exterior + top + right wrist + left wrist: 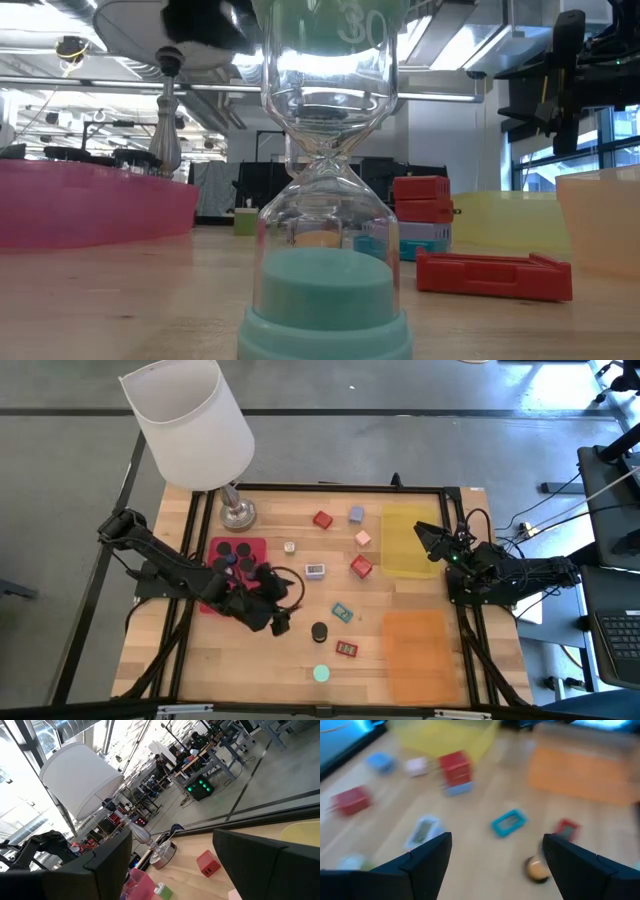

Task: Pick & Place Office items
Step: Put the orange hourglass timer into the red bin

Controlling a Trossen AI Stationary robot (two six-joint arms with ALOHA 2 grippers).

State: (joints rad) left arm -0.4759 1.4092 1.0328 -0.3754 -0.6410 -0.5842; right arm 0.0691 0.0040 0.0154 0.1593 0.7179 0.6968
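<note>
High view: scattered small office items [361,567]

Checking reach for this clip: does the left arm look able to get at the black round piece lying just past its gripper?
Probably yes. The left gripper is open with nothing held, and only bare table lies between it and the black round piece.

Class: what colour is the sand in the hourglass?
Teal; the hourglass shows best in the low view.

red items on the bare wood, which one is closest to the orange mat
The flat red rectangle near the table's front edge, just left of the orange mat. The other red blocks lie farther back, nearer the yellow mat.
</note>
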